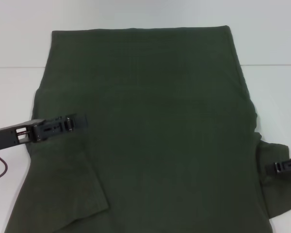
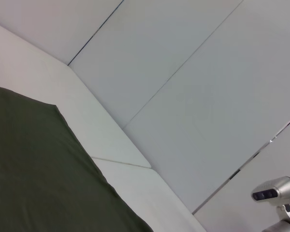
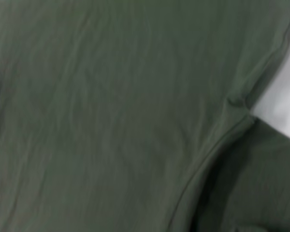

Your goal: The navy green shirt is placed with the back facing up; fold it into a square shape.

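Observation:
The navy green shirt [image 1: 155,136] lies flat on the white table [image 1: 19,87], plain side up, hem at the far end and sleeves toward me. Its left sleeve [image 1: 72,189] looks folded inward over the body. The right sleeve [image 1: 281,194] still sticks out sideways. My left gripper [image 1: 77,121] hovers low over the shirt's left edge, about halfway along its length. My right gripper [image 1: 283,166] is at the right sleeve, near the armpit seam. Shirt cloth [image 3: 111,116] fills the right wrist view, with the sleeve seam [image 3: 217,145] running across it. One far corner of the shirt [image 2: 34,169] shows in the left wrist view.
White table surface [image 2: 111,145] surrounds the shirt, with a seam line across it near the far end. A thin dark cable [image 1: 2,167] hangs below my left arm. Pale wall panels [image 2: 183,72] stand behind the table, and a silver camera head [image 2: 275,191] sits off to one side.

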{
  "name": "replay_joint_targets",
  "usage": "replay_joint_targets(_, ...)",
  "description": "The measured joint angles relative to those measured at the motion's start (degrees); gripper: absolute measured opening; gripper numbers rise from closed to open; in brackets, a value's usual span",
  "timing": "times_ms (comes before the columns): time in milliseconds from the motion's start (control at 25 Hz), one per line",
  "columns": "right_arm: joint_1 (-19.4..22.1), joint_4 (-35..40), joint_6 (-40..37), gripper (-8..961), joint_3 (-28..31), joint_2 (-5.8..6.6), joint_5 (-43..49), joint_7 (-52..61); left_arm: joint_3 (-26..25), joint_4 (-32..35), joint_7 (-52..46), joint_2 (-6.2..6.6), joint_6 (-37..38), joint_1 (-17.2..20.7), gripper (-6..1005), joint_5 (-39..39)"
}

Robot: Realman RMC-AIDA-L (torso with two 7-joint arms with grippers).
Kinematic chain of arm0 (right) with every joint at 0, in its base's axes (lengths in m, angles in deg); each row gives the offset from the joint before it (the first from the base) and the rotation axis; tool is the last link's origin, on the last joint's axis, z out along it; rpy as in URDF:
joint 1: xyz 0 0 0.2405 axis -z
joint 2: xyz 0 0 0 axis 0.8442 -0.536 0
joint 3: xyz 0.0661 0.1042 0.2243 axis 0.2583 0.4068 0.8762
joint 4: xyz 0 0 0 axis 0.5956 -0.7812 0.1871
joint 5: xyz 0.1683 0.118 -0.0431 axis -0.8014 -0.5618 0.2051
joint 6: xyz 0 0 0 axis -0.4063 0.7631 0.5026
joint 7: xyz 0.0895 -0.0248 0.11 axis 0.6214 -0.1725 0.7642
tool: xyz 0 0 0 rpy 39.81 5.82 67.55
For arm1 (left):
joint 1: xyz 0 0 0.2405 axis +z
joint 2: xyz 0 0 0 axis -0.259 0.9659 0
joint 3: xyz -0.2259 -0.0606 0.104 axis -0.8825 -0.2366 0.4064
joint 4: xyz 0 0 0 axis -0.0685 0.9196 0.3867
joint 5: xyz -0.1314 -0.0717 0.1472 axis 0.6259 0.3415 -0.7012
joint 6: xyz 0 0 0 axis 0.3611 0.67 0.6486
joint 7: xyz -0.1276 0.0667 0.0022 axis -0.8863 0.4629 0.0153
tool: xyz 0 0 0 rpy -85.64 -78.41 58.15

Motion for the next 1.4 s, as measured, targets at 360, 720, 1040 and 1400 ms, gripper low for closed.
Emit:
replay_joint_targets(360, 0.3, -0.1, 1.1, 942, -0.3, 0.07, -0.4, 0.6, -0.8, 0.0, 0.0, 0.0, 0.2, 0.0, 738, 0.1)
replay_joint_targets(720, 0.1, -0.2, 2.7, 937, -0.5, -0.11, -0.3, 0.2, -1.4, 0.0, 0.0, -0.1, 0.3, 0.1, 738, 0.1)
replay_joint_targets(1040, 0.5, -0.7, 1.6, 920, -1.1, -0.07, -0.2, 1.5, -1.4, 0.0, -0.1, -0.02, 0.4, 0.5, 738, 1.4)
replay_joint_targets(1400, 0.6, -2.9, 4.7, 818, -1.1, 0.04, -0.2, 1.9, -1.4, -0.1, -0.1, -0.03, 0.5, 0.5, 737, 2.1)
